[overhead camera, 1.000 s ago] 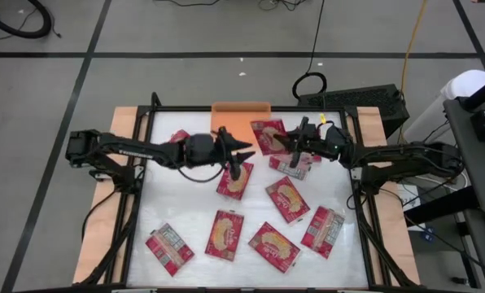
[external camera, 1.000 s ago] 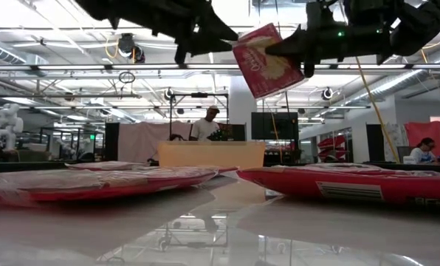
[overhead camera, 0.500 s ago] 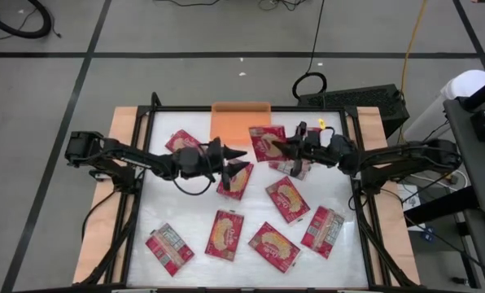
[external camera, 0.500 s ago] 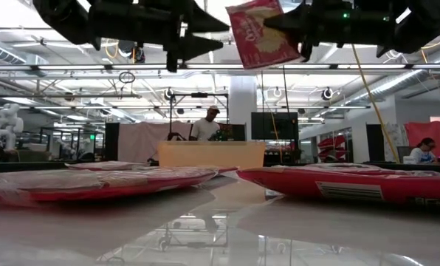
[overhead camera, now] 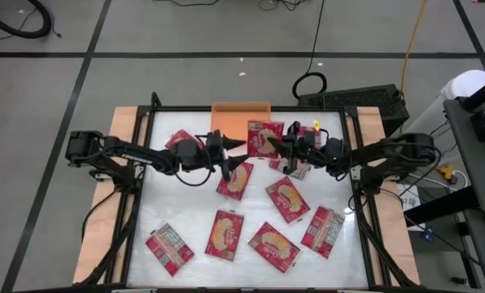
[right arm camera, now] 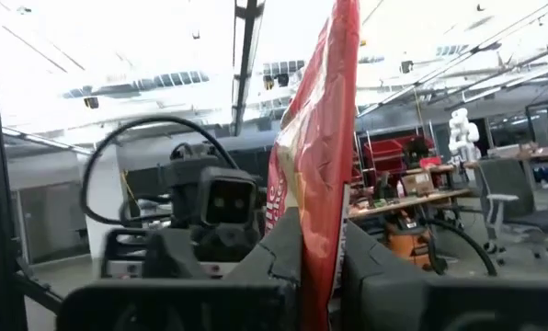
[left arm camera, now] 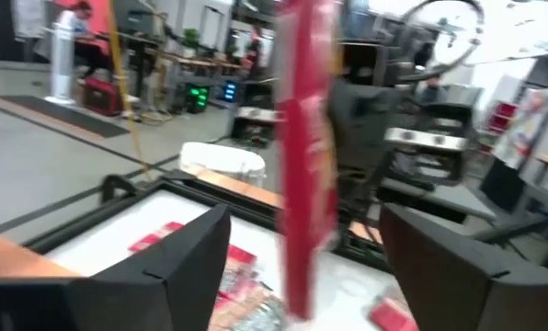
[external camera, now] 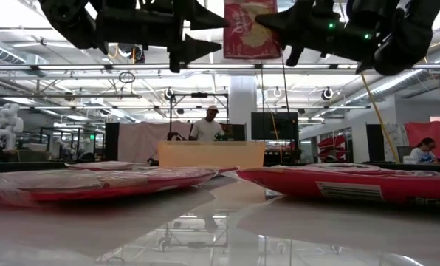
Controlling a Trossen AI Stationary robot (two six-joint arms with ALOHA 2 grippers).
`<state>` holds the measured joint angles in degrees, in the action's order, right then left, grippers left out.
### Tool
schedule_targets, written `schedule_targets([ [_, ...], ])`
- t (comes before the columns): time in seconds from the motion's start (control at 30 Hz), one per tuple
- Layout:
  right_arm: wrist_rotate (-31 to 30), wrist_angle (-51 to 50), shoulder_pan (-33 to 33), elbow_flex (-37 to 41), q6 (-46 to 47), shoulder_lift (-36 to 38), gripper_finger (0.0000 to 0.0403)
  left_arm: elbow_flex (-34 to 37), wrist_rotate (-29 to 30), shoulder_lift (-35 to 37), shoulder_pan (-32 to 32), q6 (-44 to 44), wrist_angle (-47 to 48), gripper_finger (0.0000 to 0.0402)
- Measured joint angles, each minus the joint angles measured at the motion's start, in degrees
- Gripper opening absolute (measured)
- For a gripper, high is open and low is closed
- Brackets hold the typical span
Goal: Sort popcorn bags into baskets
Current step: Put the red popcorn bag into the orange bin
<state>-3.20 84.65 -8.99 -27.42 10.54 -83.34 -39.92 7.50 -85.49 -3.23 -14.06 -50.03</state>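
My right gripper (external camera: 277,22) is shut on a red popcorn bag (external camera: 251,29), held high above the table's far middle. My left gripper (overhead camera: 244,154) faces it from the table's left, open. In the left wrist view the bag (left arm camera: 303,138) shows edge-on in line with the gap, touching neither finger. The orange basket (overhead camera: 230,122) rests at the far edge, just behind the bag. Several more bags lie flat on the white table, one (overhead camera: 234,181) just below my left gripper. My right gripper pinches the bag between its two fingers at the edge that faces the table's right (right arm camera: 318,241). The fingers come from the table's right, slanting a little upward. The bag stands upright beyond them (external camera: 273,28), lifted clear of the table.
Bags lie at the near left (overhead camera: 169,248), near middle (overhead camera: 225,233) (overhead camera: 273,247), right (overhead camera: 322,230) (overhead camera: 287,198) and far left (overhead camera: 181,140). A black frame (overhead camera: 352,122) borders the table. People work in the room behind (external camera: 204,125).
My right gripper has tipped upward and gone slightly toward the table's left with its bag, which has risen and turned from tilted to upright. My left gripper has opened wider and levelled out.
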Motion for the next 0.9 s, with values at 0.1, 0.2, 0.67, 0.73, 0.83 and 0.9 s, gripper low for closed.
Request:
schedule_targets([
  [0.1, 0.02, 1.66, 0.00, -0.16, 2.22, -2.15, 0.0011, 0.00, -0.21, 0.00, 0.41, -0.05, 0.01, 0.0231],
  [0.2, 0.09, 1.98, 0.13, -0.82, 3.49, -3.56, 0.0011, 0.00, -0.17, 0.00, 0.51, 0.00, 0.01, 0.0193],
  [0.67, -0.15, -1.23, 1.39, -3.83, 0.21, -3.80, 0.0011, -0.04, -2.06, 0.00, -2.74, 2.29, 0.21, 0.0036],
  [0.73, -0.11, -1.98, 1.12, -3.87, 0.11, -3.77, 0.0011, -0.03, -3.58, 0.00, -3.35, 3.65, 0.30, 0.0034],
  [0.83, -0.10, -3.35, 1.07, -3.91, 0.05, -3.72, 0.0011, 0.00, -5.92, 0.00, -4.19, 4.77, 0.97, 0.0026],
  [0.9, -0.09, -3.58, 1.03, -3.91, -0.72, -3.72, 0.0011, 0.02, -7.23, 0.00, -4.89, 4.85, 1.08, 0.0015],
])
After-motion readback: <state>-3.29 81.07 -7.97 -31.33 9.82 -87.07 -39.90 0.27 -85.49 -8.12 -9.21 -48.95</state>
